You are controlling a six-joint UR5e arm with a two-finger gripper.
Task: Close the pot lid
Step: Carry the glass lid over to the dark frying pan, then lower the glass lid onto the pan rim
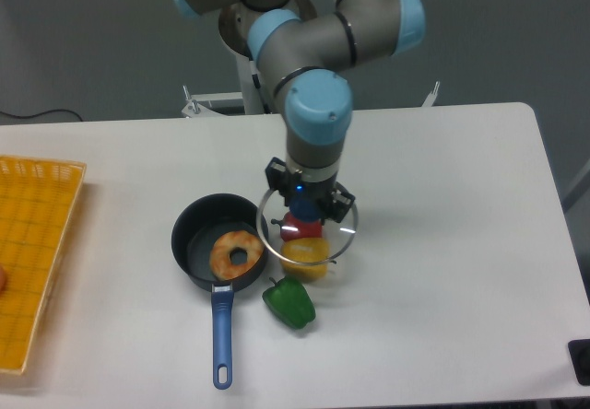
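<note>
The hand [307, 206] hangs above the middle of the tabletop [442, 243], pointing straight down from the arm [318, 114]. Its 2 fingers [277, 173] are pressed onto the blue knob of the lid [307, 227], pinching it from either side. The lid sits directly beneath the hand, held level and clear of the tabletop, its thin metal rim ringing the hand's tip.

Seen through the clear glass are a red pepper [297, 227] and a yellow pepper [305, 256], both lying under the lid. A green pepper [290, 302] lies just outside the rim at about 6 o'clock from the hand.

The pot [198, 243] stands on the tabletop at about 8 o'clock from the hand, just beside the lid; the lid's left rim comes right up to the pot's right edge in this view, though I cannot tell whether they overlap. The pot is open, uncovered, with a ring-shaped orange doughnut [237, 253] lying inside it. Its long blue handle [221, 335] runs toward 6 o'clock, ending near the front edge of the tabletop.

A yellow basket [37, 243] rests at the far left edge of the tabletop, at 9 o'clock from the pot and well apart from it.
</note>
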